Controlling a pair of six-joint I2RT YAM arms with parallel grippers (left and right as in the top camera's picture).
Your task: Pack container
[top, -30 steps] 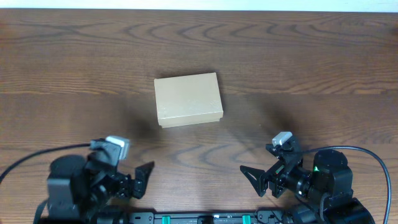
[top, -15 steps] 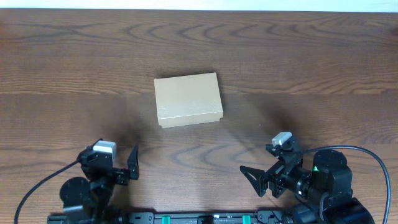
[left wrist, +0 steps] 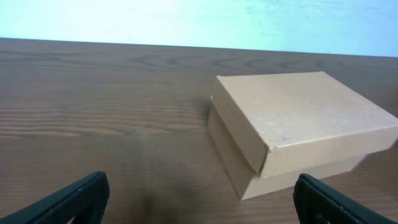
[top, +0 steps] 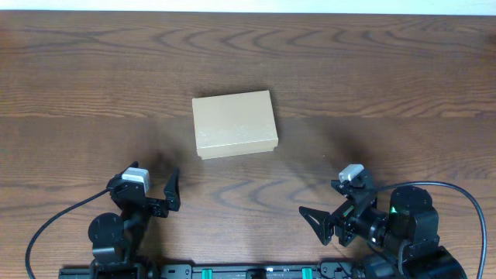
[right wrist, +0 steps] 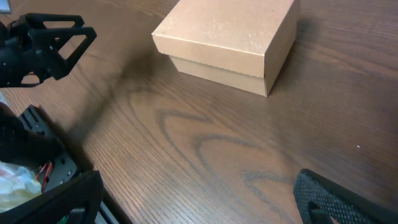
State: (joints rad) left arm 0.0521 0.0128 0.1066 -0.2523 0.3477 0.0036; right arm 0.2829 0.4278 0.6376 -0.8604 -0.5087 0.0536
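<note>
The container (top: 235, 124) is a plain tan cardboard box with its lid shut, standing in the middle of the table. It also shows in the left wrist view (left wrist: 297, 127) and the right wrist view (right wrist: 230, 38). My left gripper (top: 155, 194) is open and empty near the front left edge, pointing toward the box, well short of it (left wrist: 199, 202). My right gripper (top: 325, 213) is open and empty at the front right, apart from the box (right wrist: 199, 202).
The dark wood table (top: 387, 85) stretches around the box. The left arm (right wrist: 43, 40) shows in the right wrist view. Arm bases and cables (top: 54, 213) sit along the front edge.
My left arm has swung round and forward, so its gripper now points toward the box. The right arm and the box have not moved.
</note>
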